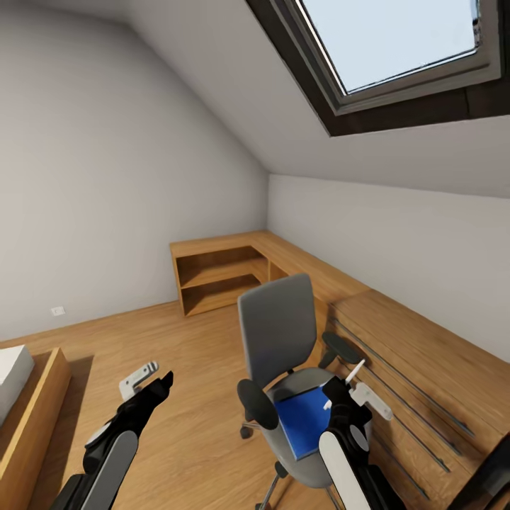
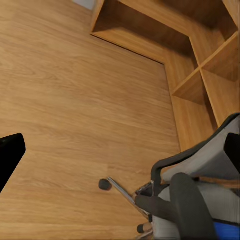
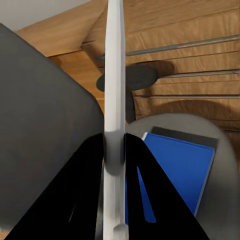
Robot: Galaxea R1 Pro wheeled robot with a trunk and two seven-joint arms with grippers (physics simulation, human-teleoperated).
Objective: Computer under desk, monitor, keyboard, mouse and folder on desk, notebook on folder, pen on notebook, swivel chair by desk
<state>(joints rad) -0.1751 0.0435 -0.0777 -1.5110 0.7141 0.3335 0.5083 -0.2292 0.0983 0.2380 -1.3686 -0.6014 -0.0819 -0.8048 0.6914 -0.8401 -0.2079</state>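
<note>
Swivel chair (image 1: 278, 333): grey matt cloth padding, black plastic armrests, chrome base. Folder (image 1: 304, 421): smooth blue. Floor (image 1: 191, 368) and shelving (image 1: 219, 273): satin wood grain.

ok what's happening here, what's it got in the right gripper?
The right gripper is shut on a slim white stick-like object, likely the pen, and hangs over the swivel chair. The blue folder lies on the chair seat with only its own dark shadow showing along its edge. The left gripper holds nothing, out over the wood floor.
</note>
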